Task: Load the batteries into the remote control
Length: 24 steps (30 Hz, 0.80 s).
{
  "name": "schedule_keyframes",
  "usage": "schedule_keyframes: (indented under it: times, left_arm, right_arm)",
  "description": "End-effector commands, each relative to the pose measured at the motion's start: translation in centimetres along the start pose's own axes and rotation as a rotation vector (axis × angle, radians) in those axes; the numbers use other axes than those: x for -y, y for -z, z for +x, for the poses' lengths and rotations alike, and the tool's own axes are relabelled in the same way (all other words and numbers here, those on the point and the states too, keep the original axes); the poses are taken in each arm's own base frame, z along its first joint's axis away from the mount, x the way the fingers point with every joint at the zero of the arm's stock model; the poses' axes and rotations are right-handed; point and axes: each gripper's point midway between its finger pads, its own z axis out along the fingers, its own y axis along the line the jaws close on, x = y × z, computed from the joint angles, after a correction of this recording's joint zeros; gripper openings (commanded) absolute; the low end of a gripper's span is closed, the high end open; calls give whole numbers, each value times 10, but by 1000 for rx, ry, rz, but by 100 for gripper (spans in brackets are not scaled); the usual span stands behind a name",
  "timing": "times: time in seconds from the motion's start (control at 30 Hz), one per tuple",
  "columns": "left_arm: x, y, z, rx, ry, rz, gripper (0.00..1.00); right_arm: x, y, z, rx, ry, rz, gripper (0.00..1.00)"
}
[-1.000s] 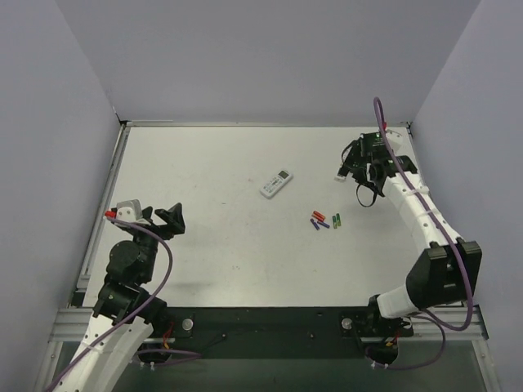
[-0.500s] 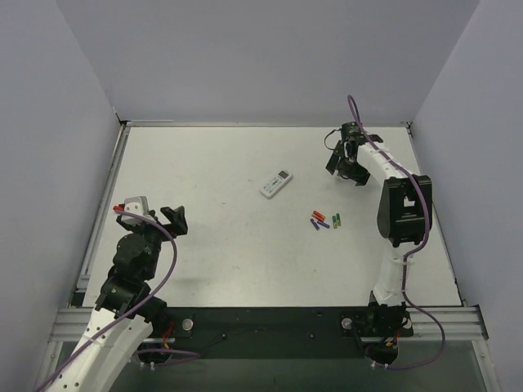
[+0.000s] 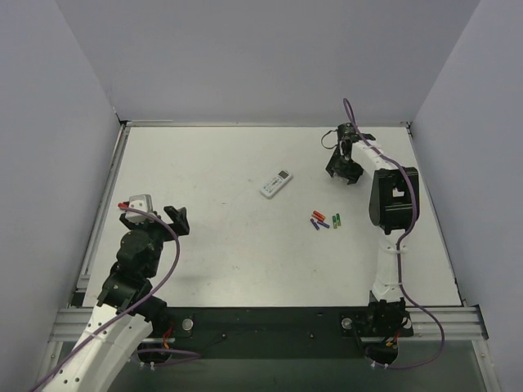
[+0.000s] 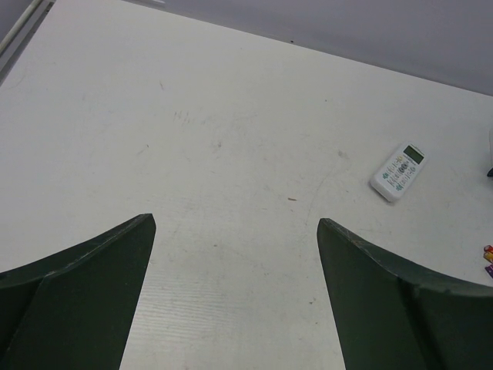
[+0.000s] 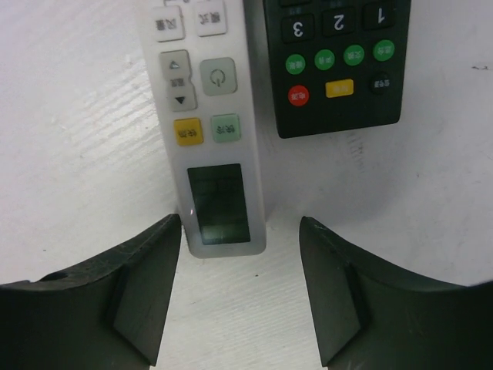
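The remote control [image 5: 206, 116], a slim white bar with a grey patch at its near end, lies flat in the right wrist view. My right gripper [image 5: 240, 220] is open and half-narrowed, its tips on either side of that end. The left finger [image 5: 146, 277] is almost against the remote's edge and the right finger [image 5: 347, 285] stands clear. From above, this gripper [image 3: 343, 167] hides the remote. The two green batteries [image 3: 336, 220] lie mid-right on the table. My left gripper [image 3: 154, 216] [image 4: 235, 223] hovers wide open at the near left, holding nothing.
A black remote [image 5: 335, 62] lies right beside the slim white one. A wider white remote with a display [image 3: 276, 183] [image 4: 398, 171] rests mid-table. Red cells [image 3: 317, 216] and blue/purple cells [image 3: 319, 224] lie just left of the green ones. Walls close off the table.
The right arm has folded upright and carried its gripper a little left and back over the remotes, its jaws narrowing. The left gripper has barely shifted and stays wide open.
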Motion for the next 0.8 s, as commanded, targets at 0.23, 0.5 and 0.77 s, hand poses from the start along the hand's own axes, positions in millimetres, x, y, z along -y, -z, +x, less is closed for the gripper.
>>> schedule_keyframes:
  times: [0.23,0.5,0.77]
  left_arm:
    - [16,2,-25,43,5,66,97]
    - [57,0,-20,2,-47,279,97]
    - [101,-3,-31,49,-273,531,97]
  right_arm:
    - [1,-7,-7,-7,20,13,32]
    - [-5,55,-15,82,180,-49,1]
    - [-49,155,28,65,321,-389,0]
